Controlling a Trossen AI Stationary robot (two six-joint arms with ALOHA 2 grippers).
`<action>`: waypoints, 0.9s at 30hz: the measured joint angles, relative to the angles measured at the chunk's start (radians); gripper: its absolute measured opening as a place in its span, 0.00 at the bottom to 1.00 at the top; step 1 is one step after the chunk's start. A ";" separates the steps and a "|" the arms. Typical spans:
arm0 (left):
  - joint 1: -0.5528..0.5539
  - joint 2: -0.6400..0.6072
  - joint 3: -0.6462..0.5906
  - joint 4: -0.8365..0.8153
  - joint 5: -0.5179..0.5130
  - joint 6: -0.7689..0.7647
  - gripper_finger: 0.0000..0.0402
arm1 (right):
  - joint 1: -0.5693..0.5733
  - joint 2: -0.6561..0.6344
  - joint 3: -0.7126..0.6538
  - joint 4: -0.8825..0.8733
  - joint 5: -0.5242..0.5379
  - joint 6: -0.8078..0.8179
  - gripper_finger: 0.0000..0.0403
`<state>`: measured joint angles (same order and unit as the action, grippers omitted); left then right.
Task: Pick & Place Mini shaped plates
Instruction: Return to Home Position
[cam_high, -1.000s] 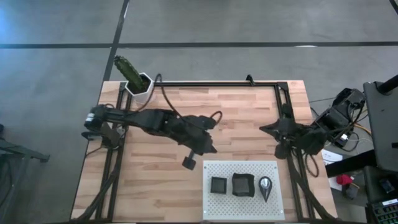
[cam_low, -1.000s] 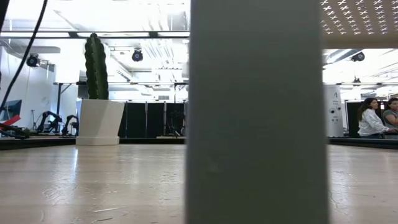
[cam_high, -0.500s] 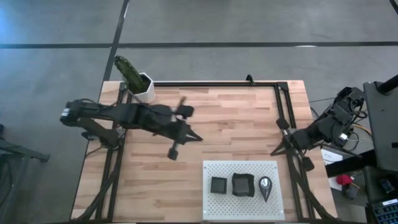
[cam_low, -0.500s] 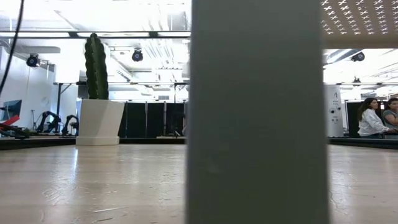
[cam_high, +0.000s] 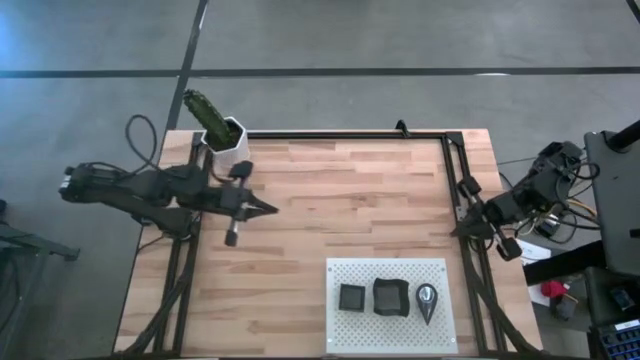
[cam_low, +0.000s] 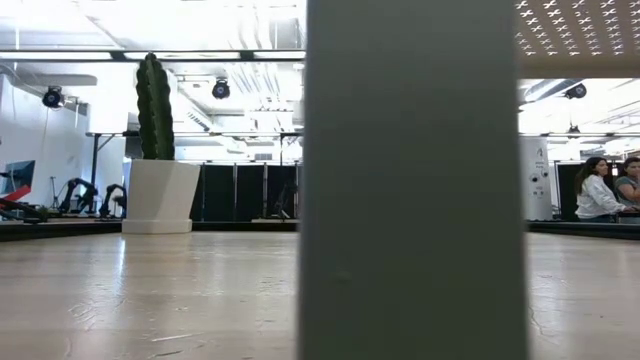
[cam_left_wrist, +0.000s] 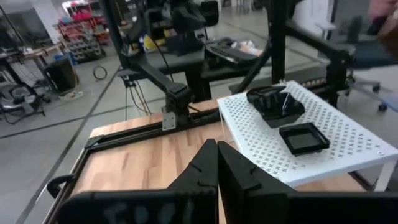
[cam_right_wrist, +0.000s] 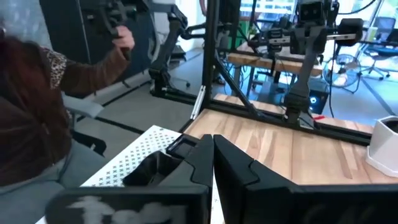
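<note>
On the board (cam_high: 345, 271) — three plates (cam_high: 390, 297).

Three dark mini shaped plates (cam_high: 390, 296) sit in a row on the white perforated board (cam_high: 440, 272).

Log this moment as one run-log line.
left gripper shut, over table left side | right gripper shut, at right edge | square plate, wavy plate, teardrop plate on white board
</note>
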<state>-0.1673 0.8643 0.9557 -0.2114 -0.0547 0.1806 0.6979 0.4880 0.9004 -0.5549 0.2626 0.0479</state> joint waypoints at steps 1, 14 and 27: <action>0.000 -0.029 -0.024 0.011 0.000 -0.003 0.00 | 0.000 -0.018 -0.010 0.000 -0.001 0.000 0.02; 0.000 -0.301 -0.204 0.040 -0.028 -0.027 0.00 | 0.000 -0.273 -0.150 0.064 0.001 -0.018 0.02; 0.000 -0.563 -0.328 0.037 -0.035 -0.026 0.00 | 0.000 -0.487 -0.253 0.068 0.006 -0.014 0.02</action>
<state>-0.1673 0.3012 0.6275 -0.1749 -0.0897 0.1551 0.6975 0.0010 0.6479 -0.4865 0.2691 0.0343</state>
